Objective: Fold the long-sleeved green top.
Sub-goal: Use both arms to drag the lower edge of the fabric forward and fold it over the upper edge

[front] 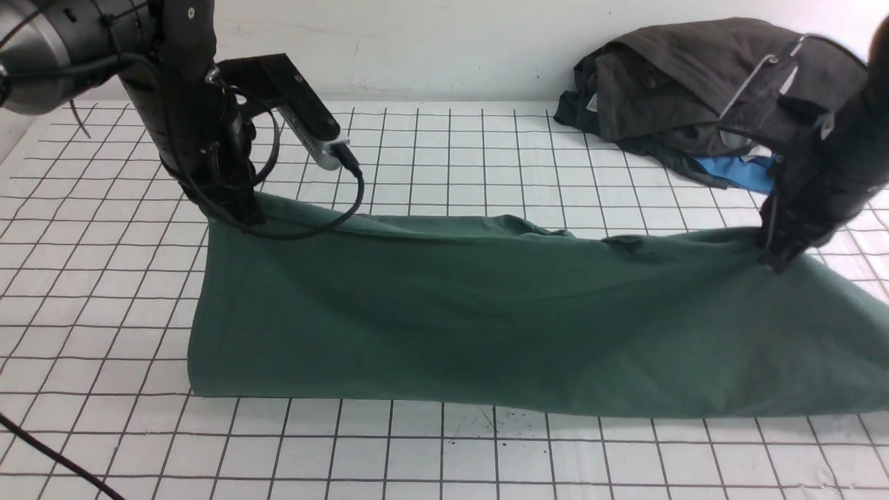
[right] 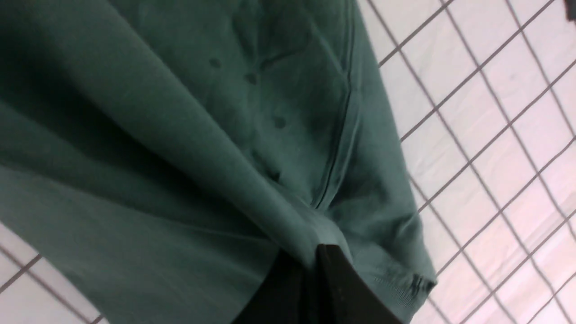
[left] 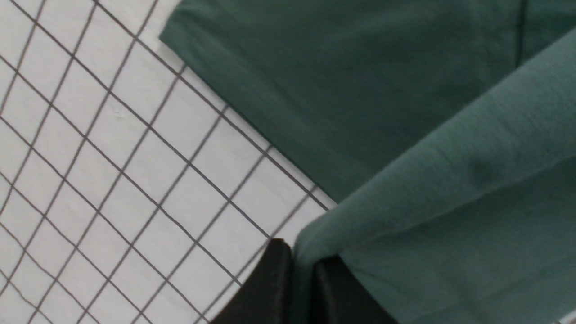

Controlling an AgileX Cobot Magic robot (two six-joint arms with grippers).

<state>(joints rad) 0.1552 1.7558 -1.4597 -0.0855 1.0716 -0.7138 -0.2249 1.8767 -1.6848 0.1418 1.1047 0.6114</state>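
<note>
The green long-sleeved top (front: 486,312) lies across the middle of the gridded table, its far edge lifted at both ends and doubled toward me. My left gripper (front: 243,212) is shut on the top's far left corner. In the left wrist view the black fingers (left: 274,279) pinch a fold of the green top (left: 405,135). My right gripper (front: 781,258) is shut on the far right part of the top. The right wrist view shows a bunch of the green top (right: 202,135) squeezed between the black fingers (right: 342,288), with a ribbed hem beside them.
A heap of dark charcoal garments (front: 687,83) with a bright blue garment (front: 736,170) under it sits at the back right, just behind my right arm. A black cable (front: 42,448) crosses the near left corner. The white gridded table (front: 444,153) runs to the back wall.
</note>
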